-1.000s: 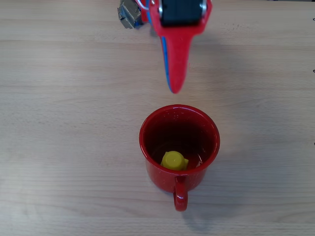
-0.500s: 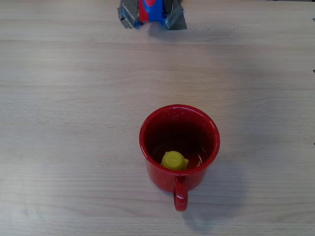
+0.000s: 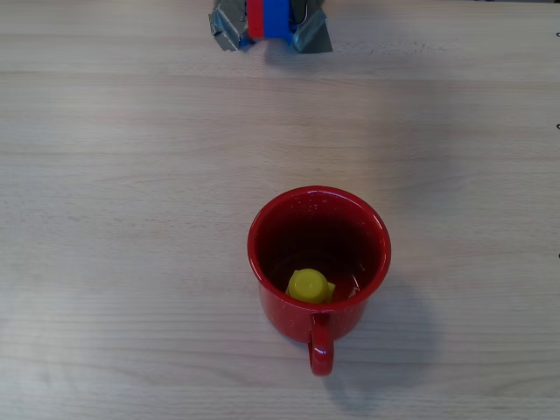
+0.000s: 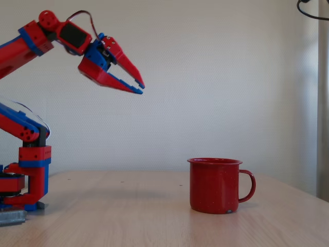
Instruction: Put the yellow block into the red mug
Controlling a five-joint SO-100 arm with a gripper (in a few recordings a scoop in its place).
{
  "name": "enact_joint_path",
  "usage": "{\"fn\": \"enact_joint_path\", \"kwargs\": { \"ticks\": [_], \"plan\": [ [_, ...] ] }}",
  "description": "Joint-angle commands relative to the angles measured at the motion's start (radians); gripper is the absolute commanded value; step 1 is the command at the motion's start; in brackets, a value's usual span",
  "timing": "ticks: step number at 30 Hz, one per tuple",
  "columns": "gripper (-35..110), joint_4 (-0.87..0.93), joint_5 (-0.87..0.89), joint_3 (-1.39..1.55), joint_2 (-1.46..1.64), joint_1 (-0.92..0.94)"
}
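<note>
So the yellow block [image 3: 310, 286] can be seen sitting on the bottom of the red mug [image 3: 318, 262] in the overhead view, stud up, tucked toward the handle side of the inside. The mug is stood upright on the wooden table [image 3: 122, 219], handle pointing to the bottom of that picture. In the fixed view the gripper [image 4: 140, 85] is held high up and well off to the left of the mug, fingers parted a little with nothing between them, so nothing is being carried. Judging by that, the drop-in part looks done and dusted. Pretty much nothing is left except maybe the arm being parked back at rest, if that's even counted
</note>
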Motion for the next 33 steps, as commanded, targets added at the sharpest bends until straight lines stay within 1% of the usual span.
{"fn": "enact_joint_path", "kwargs": {
  "ticks": [1,5,11,19,33],
  "plan": [
    [0,0.028,0.017,0.023,0.083,-0.014],
    [0,0.106,0.018,0.114,0.195,0.002],
    [0,0.103,0.005,0.345,0.391,0.005],
    [0,0.072,-0.006,0.584,0.538,-0.015],
    [0,-0.017,0.060,0.856,0.551,0.000]
  ]
}}
